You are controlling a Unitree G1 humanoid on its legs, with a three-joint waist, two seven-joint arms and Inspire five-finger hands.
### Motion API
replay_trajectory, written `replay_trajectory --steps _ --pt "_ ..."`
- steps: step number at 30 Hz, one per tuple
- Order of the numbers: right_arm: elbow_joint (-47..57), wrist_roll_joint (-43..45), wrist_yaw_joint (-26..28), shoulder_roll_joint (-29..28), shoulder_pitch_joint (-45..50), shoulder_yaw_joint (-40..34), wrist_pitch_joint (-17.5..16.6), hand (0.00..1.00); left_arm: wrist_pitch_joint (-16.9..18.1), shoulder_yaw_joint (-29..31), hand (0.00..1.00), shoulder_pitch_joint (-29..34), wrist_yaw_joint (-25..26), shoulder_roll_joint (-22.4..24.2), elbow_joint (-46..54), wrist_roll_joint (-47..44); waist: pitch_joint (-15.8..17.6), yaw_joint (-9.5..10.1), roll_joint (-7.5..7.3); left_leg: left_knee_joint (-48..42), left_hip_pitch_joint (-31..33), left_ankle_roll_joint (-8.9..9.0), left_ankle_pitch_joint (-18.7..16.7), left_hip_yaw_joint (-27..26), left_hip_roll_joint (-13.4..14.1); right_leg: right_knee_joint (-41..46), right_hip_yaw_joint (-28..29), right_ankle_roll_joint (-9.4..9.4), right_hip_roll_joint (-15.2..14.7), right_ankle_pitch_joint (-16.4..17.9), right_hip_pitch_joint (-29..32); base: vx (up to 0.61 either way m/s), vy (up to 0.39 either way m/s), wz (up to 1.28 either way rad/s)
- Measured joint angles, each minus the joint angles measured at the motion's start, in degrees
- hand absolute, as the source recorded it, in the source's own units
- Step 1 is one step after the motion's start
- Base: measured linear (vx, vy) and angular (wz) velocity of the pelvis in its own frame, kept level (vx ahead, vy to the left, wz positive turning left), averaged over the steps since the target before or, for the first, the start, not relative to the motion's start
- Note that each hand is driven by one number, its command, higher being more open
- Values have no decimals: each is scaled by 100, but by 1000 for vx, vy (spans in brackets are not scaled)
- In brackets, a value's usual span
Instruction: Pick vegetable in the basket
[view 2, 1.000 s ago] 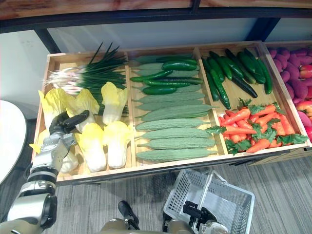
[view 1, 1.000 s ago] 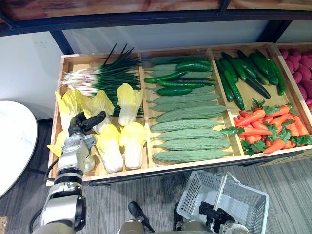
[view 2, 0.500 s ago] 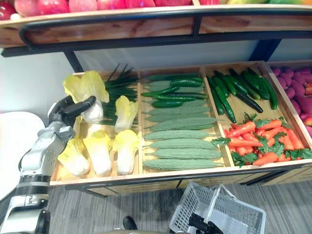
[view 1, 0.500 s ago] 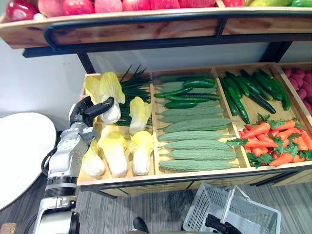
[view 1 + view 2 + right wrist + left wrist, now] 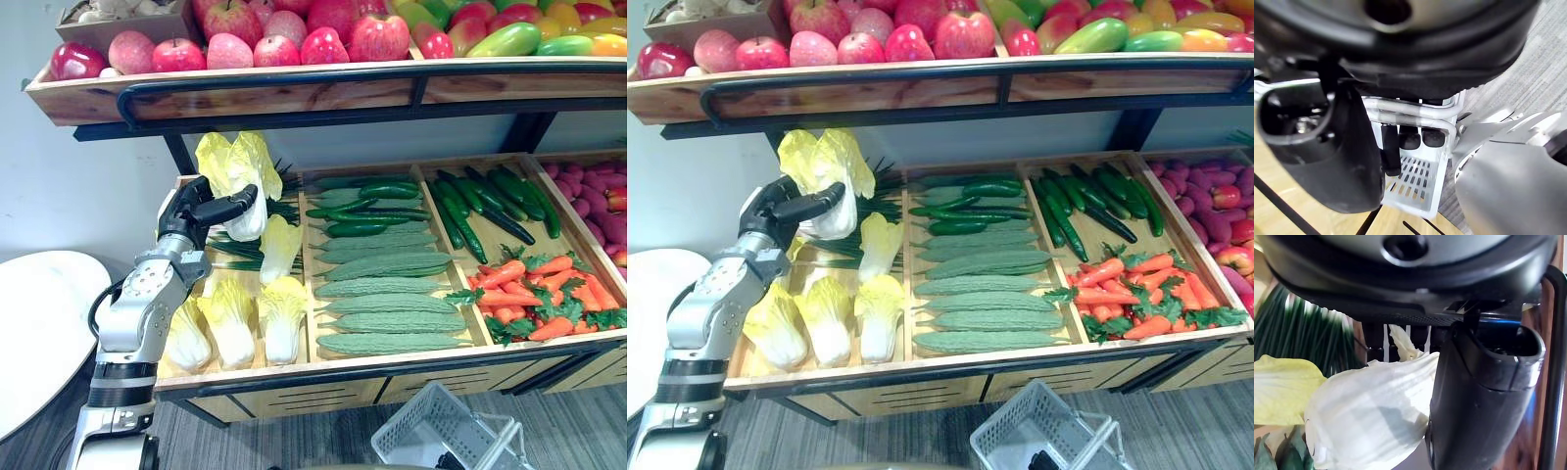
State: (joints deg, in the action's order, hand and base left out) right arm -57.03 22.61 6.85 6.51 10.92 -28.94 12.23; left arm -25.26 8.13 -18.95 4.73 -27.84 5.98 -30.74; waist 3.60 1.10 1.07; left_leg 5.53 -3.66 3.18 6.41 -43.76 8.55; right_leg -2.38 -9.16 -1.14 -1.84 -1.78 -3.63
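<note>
The robot's left hand [image 5: 199, 209] is gripping a pale yellow and white leafy cabbage [image 5: 235, 168], with the fingers and thumb curling round its white bottom part. The cabbage is hanging in the air above the far left corner of the long wooden tray [image 5: 323, 368], with its yellow leaves pointing up, and it is not touching the tray. Under it, a bunch of thin green onions [image 5: 247, 251] is lying near the tray's far edge. More yellow cabbages [image 5: 231, 319] are lying in the same left part, toward the near edge. Bumpy light green gourds [image 5: 388, 290] and dark green cucumbers [image 5: 364, 202] are filling the next part. Orange carrots with green tops [image 5: 537, 294] are piling up by the near right corner. Red apples [image 5: 265, 49] are sitting on the wooden shelf [image 5: 245, 96] above the tray. The white plastic basket with slots [image 5: 434, 441] is hanging low in front of the tray's near edge, above the grey floor. In the right wrist view, the right hand [image 5: 1327, 147] is curling its fingers [image 5: 1410, 140] round the basket's white plastic handle [image 5: 1415, 115], gripping it.
</note>
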Motion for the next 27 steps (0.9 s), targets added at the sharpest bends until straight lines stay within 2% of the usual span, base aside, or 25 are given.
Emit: replay_trajectory --steps 7,12,15,19,22,24,27 --pt "-3 2 -42 26 -8 -921 25 0 -59 -577 0 4 -67 -10 136 1 -108 -127 -68 0 -111 30 -57 -233 5 89 272 -15 10 -19 65 6 -18 -20" --pt "12 49 -247 295 -18 -1386 15 0 -174 -942 0 18 -150 9 262 41 -162 -207 -77 1 -131 28 -86 -393 23 165 464 -17 36 -17 174 -4 -32 -16" --pt "189 534 -358 482 -35 -1683 4 0 -218 -1026 0 32 -256 67 378 160 -163 -294 -77 1 -136 30 -86 -456 28 228 535 -34 44 -6 219 -2 -34 -14" --pt "681 745 -462 751 -21 -2148 -257 0 -238 -1462 0 35 -321 81 672 210 -174 -365 -69 0 -179 11 -106 -569 16 354 663 -74 43 21 271 8 -27 -12" --pt "1040 735 -462 955 -9 -2153 -487 0 -241 -1707 0 35 -435 165 893 202 -180 -443 -58 -1 -211 3 -122 -616 4 430 753 -138 37 70 301 10 -23 -11" --pt "1575 683 -460 1076 -10 -2098 -782 0 -239 -1884 0 34 -512 346 1037 200 -196 -482 -32 -3 -231 3 -135 -764 -4 564 922 -232 49 158 432 16 -23 -31" --pt "2467 668 -463 1265 -20 -1638 -917 0 -227 -1886 0 55 -473 634 1057 210 -220 -567 21 -336 -212 70 -274 -848 28 685 1280 -216 111 149 654 70 -25 -62"
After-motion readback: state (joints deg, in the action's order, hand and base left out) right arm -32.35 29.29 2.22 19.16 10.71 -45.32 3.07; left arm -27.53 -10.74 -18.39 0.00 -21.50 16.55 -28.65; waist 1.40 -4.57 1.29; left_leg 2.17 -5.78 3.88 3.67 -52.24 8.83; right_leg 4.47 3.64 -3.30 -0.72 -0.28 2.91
